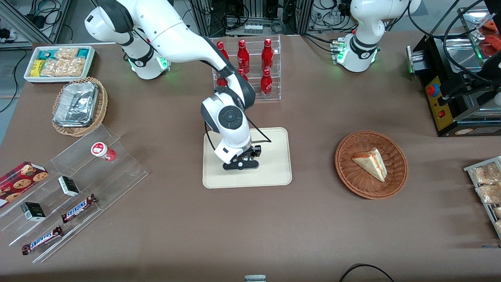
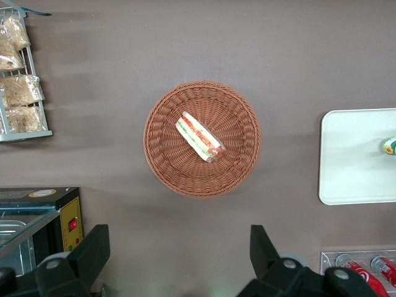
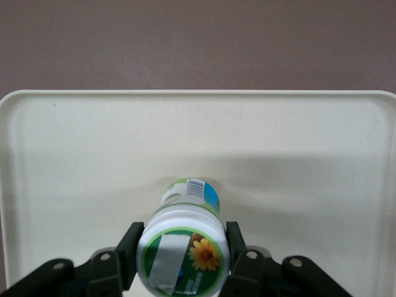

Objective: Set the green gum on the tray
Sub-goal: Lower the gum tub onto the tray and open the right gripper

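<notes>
The gripper [image 3: 183, 263] squeezes the green gum [image 3: 183, 247] over the tray [image 3: 74, 154].
Its 2 fingers [image 3: 128, 250] are closed just wide enough to pinch the bottle's round lid from both sides. The bottle looks small, light, hard and smooth, so it could slip; near the lid seems a good hold. It hangs low above the tray's middle.

A robotics laboratory is posing as a snack shop: white robot arms [image 1: 172, 35] are standing bolted to a brown-covered table [image 1: 313, 219], with tangled cables and aluminium framing [image 1: 254, 15] running along its edge, while Snickers bars [image 1: 78, 208] and red bottles [image 1: 267, 53] are sitting on clear acrylic display stands [image 1: 129, 168].
</notes>
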